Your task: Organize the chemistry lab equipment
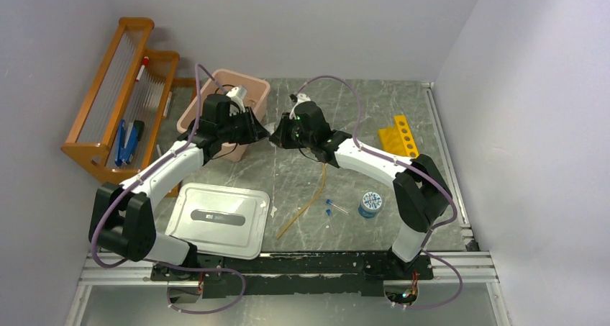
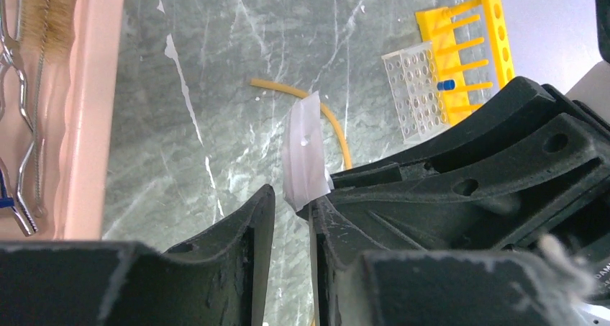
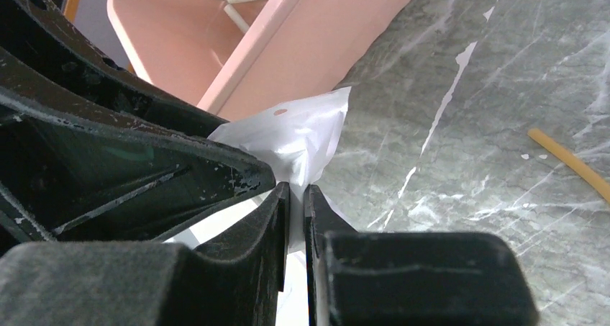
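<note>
The right jaws are closed onto a white film [image 3: 306, 135], pinching its lower part between their tips. The left jaws meet them head-on and stand a little apart, with the table [image 2: 216, 88] showing through the gap. The film's bottom edge sits at their mouth against one finger; whether they press it cannot be told.

Both pairs hang above the table just beside the tub [image 1: 260, 96], which lies on the left jaws' side. In the tub are a bristle brush [image 2: 44, 2], metal tongs [image 2: 30, 135] and a wire triangle [image 3: 241, 2] with white sleeves.

On the right jaws' side, away from the tub, the tan tube [image 2: 273, 86] curves over the table. Farther off stands the yellow rack [image 2: 475, 45] with one blue-capped vial [image 2: 447, 85] in it and a clear rack [image 2: 410, 88] just beside it.

Nearer the arm bases than the jaws lie the white lid [image 1: 219, 214], two loose vials [image 1: 329, 208] and a blue piece [image 1: 370, 204]. Beyond the tub from the jaws, the orange rack [image 1: 119, 103] holds a blue object and a red-and-white marker.
</note>
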{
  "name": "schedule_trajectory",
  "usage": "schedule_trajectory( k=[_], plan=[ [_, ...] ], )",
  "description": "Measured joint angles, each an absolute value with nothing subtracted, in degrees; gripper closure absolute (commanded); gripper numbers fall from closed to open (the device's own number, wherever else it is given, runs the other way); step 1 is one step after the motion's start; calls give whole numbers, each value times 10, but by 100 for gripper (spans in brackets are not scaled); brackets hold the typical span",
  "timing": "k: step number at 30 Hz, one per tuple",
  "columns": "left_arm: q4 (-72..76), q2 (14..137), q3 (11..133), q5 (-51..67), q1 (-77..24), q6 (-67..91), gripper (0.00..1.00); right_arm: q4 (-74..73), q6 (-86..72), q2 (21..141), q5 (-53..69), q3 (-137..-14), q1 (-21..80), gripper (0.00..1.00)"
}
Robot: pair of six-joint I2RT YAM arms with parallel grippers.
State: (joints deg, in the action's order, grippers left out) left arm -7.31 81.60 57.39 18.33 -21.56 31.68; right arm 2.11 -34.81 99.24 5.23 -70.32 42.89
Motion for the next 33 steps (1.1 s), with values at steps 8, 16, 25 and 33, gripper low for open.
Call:
schedule_trajectory(
  k=[8, 16, 25, 33],
  plan=[
    [-51, 816, 574, 177, -216, 308, 75, 30, -342, 992, 67, -703, 429, 85],
    [-45, 816, 576, 170, -216, 291, 95, 35, -335, 992, 74, -703, 429, 64],
    [-98, 812, 642, 119, -216, 227, 95, 20, -319, 952, 35, -698, 423, 37],
    [-165, 790, 702, 45, -175, 175, 95, 16, -295, 912, 8, -699, 403, 37]
  ],
)
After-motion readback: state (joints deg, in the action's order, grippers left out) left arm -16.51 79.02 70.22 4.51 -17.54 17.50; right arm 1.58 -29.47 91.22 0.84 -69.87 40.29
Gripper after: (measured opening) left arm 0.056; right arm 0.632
